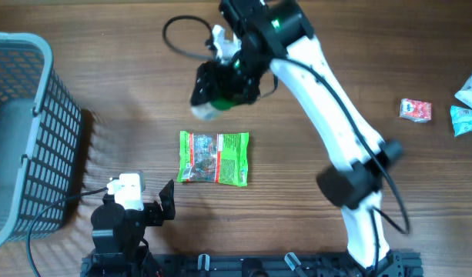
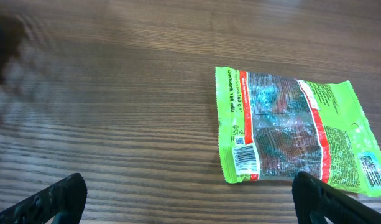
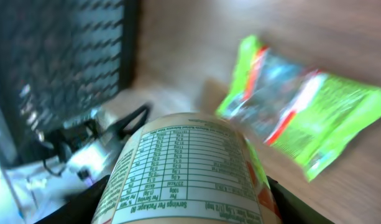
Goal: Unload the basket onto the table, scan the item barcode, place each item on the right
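Wood-grain table, two arms at work.

Count: one canister, one green snack packet, one mesh basket, and three small sachets, one red-and-white and two pale blue.

Right claw: partly spread, clamped on the canister's sides and holding it off the table. The canister, the item for scanning, lies tilted in the grip with its printed panel towards the wrist camera. The panel is a nutrition table; "Servings Per Package" is readable, the rest too blurred. I see no barcode on this face.

Left claw: spread wide, holding nothing, low over the wood.

The packet lies flat ahead of the left claw and slightly to its right, and below the right claw, touching neither. It reads "160 g" along one edge, with a barcode at the near corner.

The basket stands beside the left claw; its grey floor and mesh walls show. The sachets lie well apart from both claws, beyond the right arm.
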{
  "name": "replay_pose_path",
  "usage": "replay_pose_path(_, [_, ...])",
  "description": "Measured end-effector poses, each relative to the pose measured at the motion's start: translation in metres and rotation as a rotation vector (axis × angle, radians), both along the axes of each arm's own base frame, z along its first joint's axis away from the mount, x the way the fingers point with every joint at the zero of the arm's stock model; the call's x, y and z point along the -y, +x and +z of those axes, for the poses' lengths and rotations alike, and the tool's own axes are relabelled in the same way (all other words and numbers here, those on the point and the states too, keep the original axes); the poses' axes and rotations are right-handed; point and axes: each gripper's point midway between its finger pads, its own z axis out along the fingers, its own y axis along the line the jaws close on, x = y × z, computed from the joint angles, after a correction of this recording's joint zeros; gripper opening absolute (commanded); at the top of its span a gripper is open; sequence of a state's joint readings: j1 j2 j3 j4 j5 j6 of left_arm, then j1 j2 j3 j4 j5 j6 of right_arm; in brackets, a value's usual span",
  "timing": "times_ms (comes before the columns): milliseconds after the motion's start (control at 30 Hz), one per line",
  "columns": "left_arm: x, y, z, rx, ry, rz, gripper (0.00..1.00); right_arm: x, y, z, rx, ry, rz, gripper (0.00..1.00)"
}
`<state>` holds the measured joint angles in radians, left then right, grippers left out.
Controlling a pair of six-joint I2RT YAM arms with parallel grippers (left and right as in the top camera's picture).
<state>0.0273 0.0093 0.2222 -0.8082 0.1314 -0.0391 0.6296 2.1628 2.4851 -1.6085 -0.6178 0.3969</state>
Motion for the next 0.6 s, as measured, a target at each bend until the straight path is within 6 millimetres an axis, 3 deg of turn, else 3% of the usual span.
replay_pose_path(67, [0.0, 0.0, 0.0, 0.0, 0.0, 0.0, 1.0, -0.004, -0.029, 0.023, 0.016, 0.031, 0.04, 0.54])
replay_pose_path(133, [0.0, 0.0, 0.0, 0.0, 0.0, 0.0, 1.0, -0.005, -0.045, 0.029, 0.008, 0.035, 0.06, 0.54])
replay_pose_path(233, [0.0, 0.0, 0.0, 0.0, 0.0, 0.0, 1.0, -0.003, -0.048, 0.017, -0.018, -0.006, 0.052, 0.55])
replay_pose_path(267, [0.0, 0.0, 0.0, 0.0, 0.0, 0.0, 1.0, 0.004, -0.042, 0.003, -0.017, -0.069, 0.02, 0.55])
replay_pose_path(333, [0.0, 0.0, 0.0, 0.0, 0.0, 0.0, 1.0, 0.02, -0.018, -0.013, 0.088, -0.201, -0.053, 0.55])
replay_pose_path(433, [0.0, 0.0, 0.0, 0.0, 0.0, 0.0, 1.0, 0.036, 0.033, -0.015, 0.321, -0.319, -0.172, 0.56])
replay_pose_path(500, [0.0, 0.0, 0.0, 0.0, 0.0, 0.0, 1.0, 0.039, 0.082, -0.001, 0.535, -0.336, -0.271, 0.55])
replay_pose_path(600, [0.0, 0.0, 0.0, 0.0, 0.0, 0.0, 1.0, 0.039, 0.136, 0.027, 0.776, -0.325, -0.381, 0.54])
